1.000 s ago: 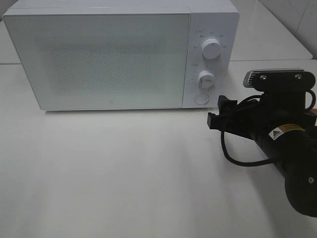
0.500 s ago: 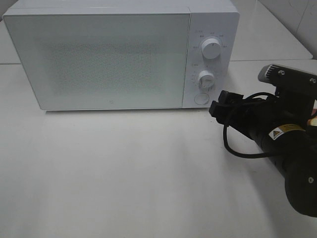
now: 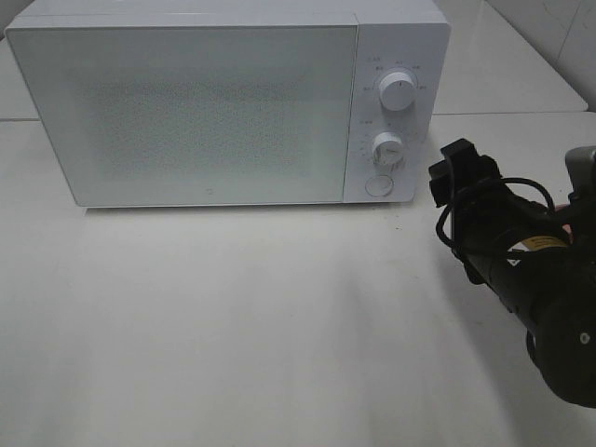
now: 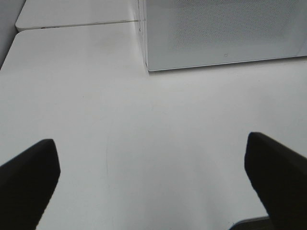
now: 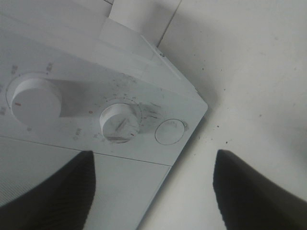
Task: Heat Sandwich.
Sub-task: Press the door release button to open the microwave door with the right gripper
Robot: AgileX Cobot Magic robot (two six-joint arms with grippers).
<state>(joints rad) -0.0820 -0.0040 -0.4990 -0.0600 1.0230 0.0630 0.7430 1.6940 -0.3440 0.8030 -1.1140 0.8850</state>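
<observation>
While the microwave (image 3: 214, 112) door stands shut, the right gripper (image 5: 153, 187) hangs with jaws parted and empty, the lower dial (image 5: 120, 122) and round button (image 5: 170, 132) just ahead of them. The left gripper (image 4: 153, 182) gapes wide over the white table (image 4: 120, 120), grasping nothing. The sandwich shows in no view.
</observation>
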